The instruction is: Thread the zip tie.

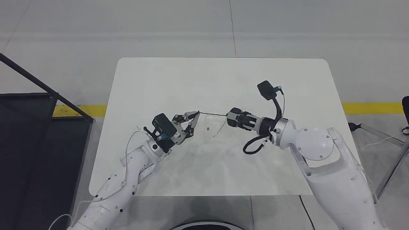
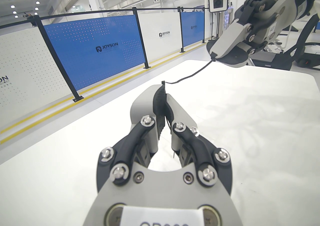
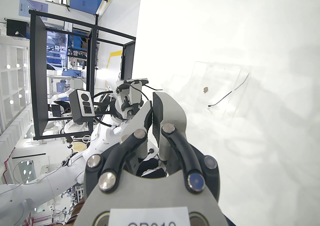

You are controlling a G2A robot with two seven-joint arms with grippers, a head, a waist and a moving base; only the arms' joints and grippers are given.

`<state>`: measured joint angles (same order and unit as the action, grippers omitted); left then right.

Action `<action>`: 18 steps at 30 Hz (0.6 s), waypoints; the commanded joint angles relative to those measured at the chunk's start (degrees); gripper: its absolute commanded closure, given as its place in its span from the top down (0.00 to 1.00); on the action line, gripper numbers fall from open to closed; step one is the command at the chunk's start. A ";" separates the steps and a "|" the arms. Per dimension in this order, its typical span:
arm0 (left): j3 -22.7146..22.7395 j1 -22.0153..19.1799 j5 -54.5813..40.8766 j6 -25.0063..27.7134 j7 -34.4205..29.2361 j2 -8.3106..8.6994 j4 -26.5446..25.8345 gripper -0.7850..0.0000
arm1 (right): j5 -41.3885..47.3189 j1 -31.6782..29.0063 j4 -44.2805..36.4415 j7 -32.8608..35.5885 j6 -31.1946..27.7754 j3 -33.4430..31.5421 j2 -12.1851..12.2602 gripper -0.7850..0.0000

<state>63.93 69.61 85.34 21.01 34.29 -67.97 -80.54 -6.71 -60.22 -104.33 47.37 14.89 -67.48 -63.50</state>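
Observation:
A thin black zip tie (image 1: pixel 213 114) hangs stretched above the middle of the white table (image 1: pixel 160 76), held at both ends. My left gripper (image 1: pixel 193 116) is shut on one end; in the left wrist view the tie (image 2: pixel 190 75) runs from these fingertips (image 2: pixel 163 87) across to the right gripper (image 2: pixel 214 58). My right gripper (image 1: pixel 230 117) is shut on the other end. The right wrist view has its closed tips (image 3: pixel 152 97) with the tie (image 3: pixel 155 89) leading to the left gripper (image 3: pixel 132 82) just beyond.
A clear plastic sheet (image 3: pixel 220 79) lies flat on the table below the two grippers, with a small brown speck (image 3: pixel 205 90) and a thin dark line (image 3: pixel 226 95) on it. A black frame (image 1: pixel 25 76) stands off the table's left side.

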 commanded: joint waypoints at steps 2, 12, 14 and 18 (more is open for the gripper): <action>0.00 0.00 0.00 0.00 0.00 0.00 0.00 0.00 | -0.05 0.05 0.02 0.04 0.00 0.04 0.01 0.00; 0.00 0.00 0.00 0.00 0.00 0.00 0.00 0.00 | 0.18 0.26 0.26 0.04 0.47 0.11 0.03 0.00; 0.00 0.00 0.00 0.00 0.00 0.00 0.00 0.00 | 0.22 0.31 0.26 0.10 0.58 0.13 0.03 0.00; 0.00 0.00 0.00 0.00 0.00 0.00 0.00 0.00 | 0.36 0.42 0.47 0.05 0.69 0.09 0.04 0.00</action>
<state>63.93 69.61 85.34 21.01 34.29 -67.97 -80.54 -6.39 -59.81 -103.92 47.45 15.53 -67.38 -63.46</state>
